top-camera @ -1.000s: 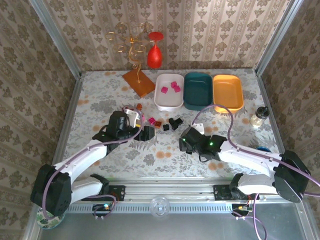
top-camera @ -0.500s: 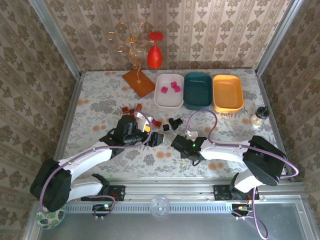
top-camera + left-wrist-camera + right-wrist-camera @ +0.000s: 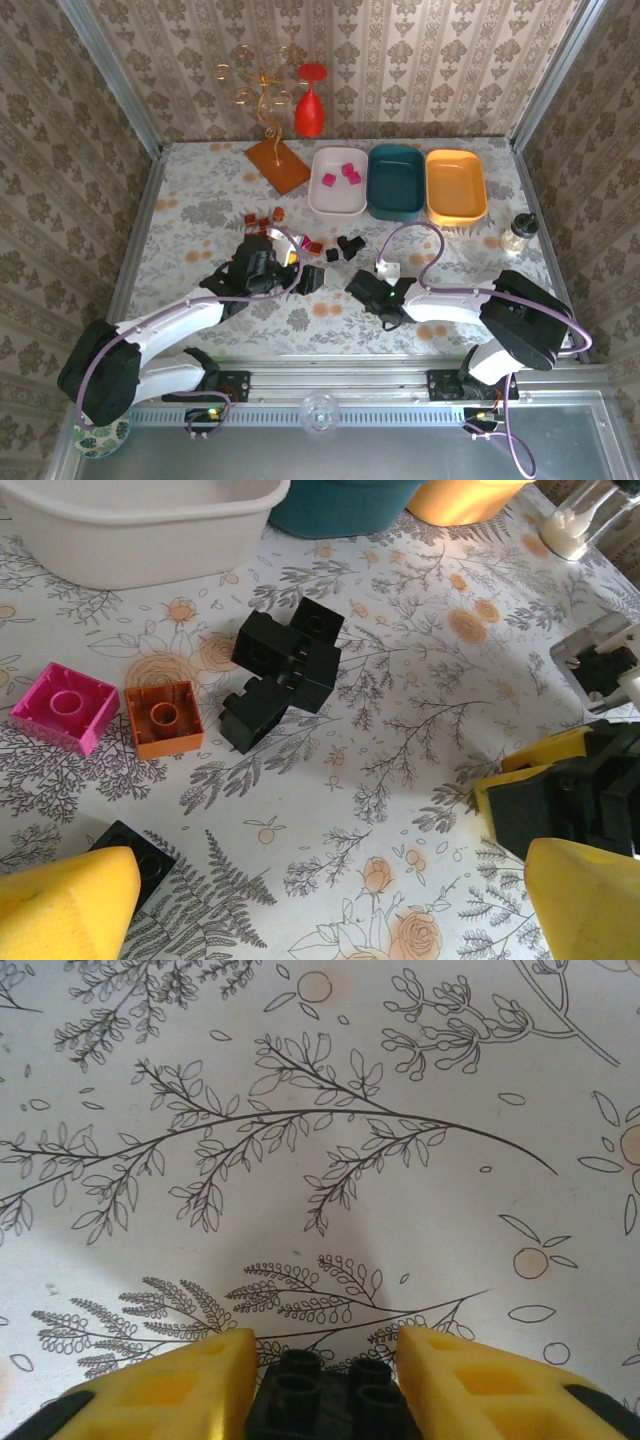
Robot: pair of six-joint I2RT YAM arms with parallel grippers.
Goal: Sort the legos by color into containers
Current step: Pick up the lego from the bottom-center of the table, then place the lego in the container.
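I read right hand (image 3: 325,1348) pinched on 1 black lego (image 3: 322,1398), down at the bench (image 3: 320,1110). Left hand (image 3: 330,910) wide, low over the bench. Just ahead of it: black cluster (image 3: 285,665), 1 pink lego (image 3: 65,705), 1 orange lego (image 3: 165,718). 3 pink legos (image 3: 340,175) sit in the white tray (image 3: 335,211), with the teal tray (image 3: 395,185) and yellow tray (image 3: 455,190) beside it.
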